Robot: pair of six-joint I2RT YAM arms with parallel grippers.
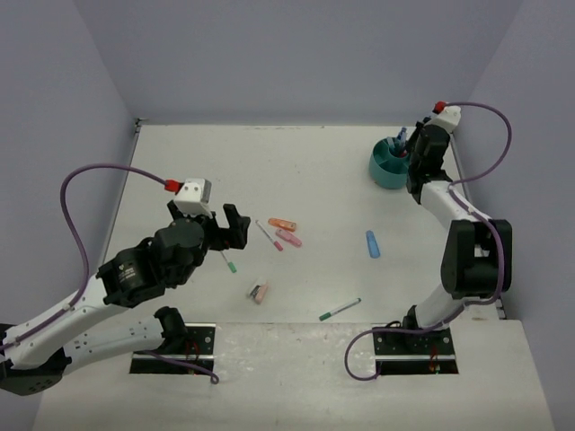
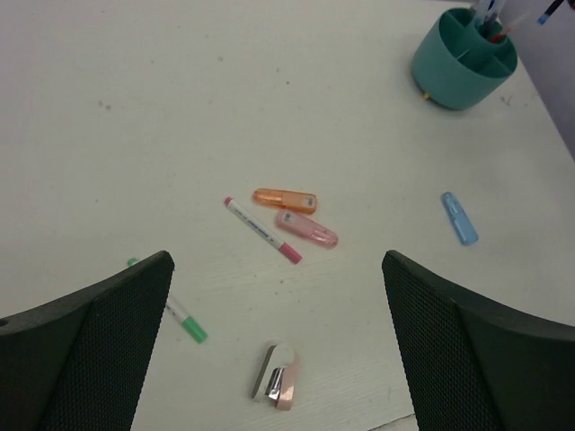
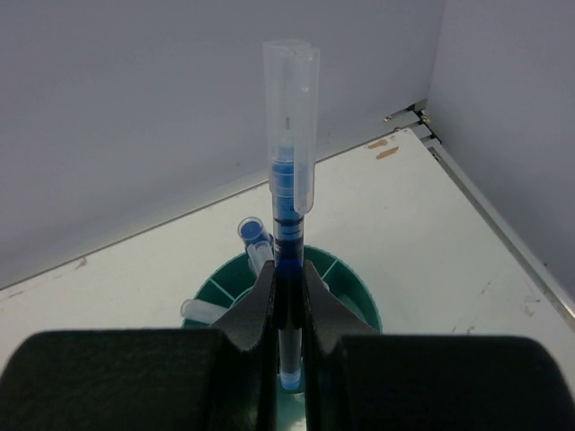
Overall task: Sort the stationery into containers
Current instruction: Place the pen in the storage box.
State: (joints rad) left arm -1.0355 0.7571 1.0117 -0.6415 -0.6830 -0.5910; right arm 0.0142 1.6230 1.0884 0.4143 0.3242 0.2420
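Observation:
The round teal organizer (image 1: 388, 167) stands at the far right; it also shows in the left wrist view (image 2: 463, 59) and the right wrist view (image 3: 355, 287). My right gripper (image 3: 287, 301) is shut on a blue pen (image 3: 287, 206) with a clear cap, held upright over the organizer. My left gripper (image 1: 229, 227) is open and empty above the table. Ahead of it lie an orange highlighter (image 2: 285, 199), a pink highlighter (image 2: 306, 230), a red-capped pen (image 2: 261, 230), a green-capped pen (image 2: 184, 321), a small pink-and-white stapler (image 2: 278, 378) and a light-blue highlighter (image 2: 459, 217).
Another green pen (image 1: 340, 309) lies near the table's front edge. Pens stand in the organizer's compartments (image 3: 254, 241). Grey walls close the back and both sides. The right arm's base (image 1: 415, 328) stands at the near edge.

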